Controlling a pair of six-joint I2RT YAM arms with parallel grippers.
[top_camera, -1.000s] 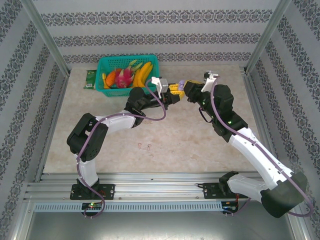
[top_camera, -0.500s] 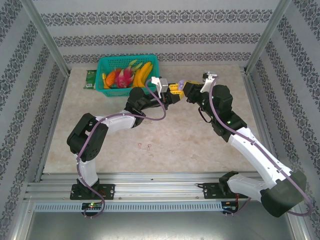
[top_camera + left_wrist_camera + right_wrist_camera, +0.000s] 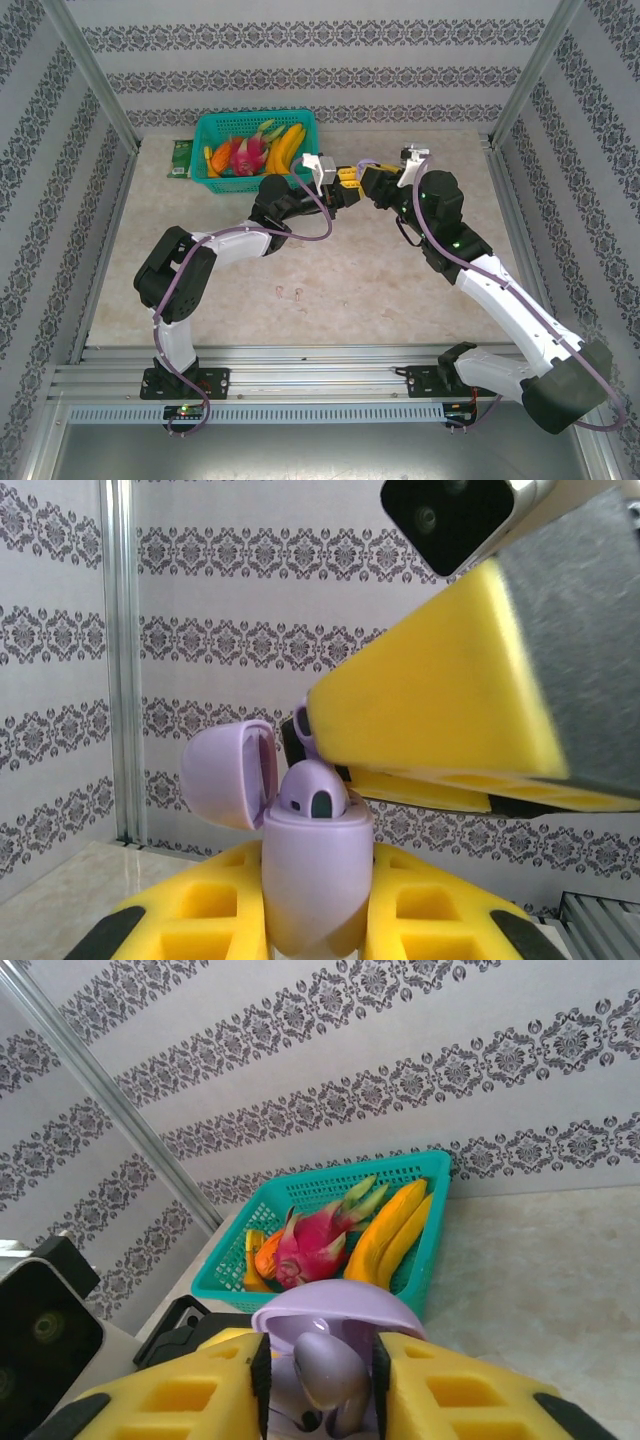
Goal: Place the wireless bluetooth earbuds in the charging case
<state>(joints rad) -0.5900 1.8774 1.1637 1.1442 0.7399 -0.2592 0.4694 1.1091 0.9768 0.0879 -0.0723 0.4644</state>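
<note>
Atop open lilac case [image 3: 315,890], glossy purple earbud [image 3: 312,795].

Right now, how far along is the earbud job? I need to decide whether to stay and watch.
Done: the left gripper clamps the charging case, lid open, one purple earbud seated in it. In hand: the right gripper has what looks like a second bud between its fingers at the case mouth; gripped or released, I can't tell. Left: seating it fully.
</note>
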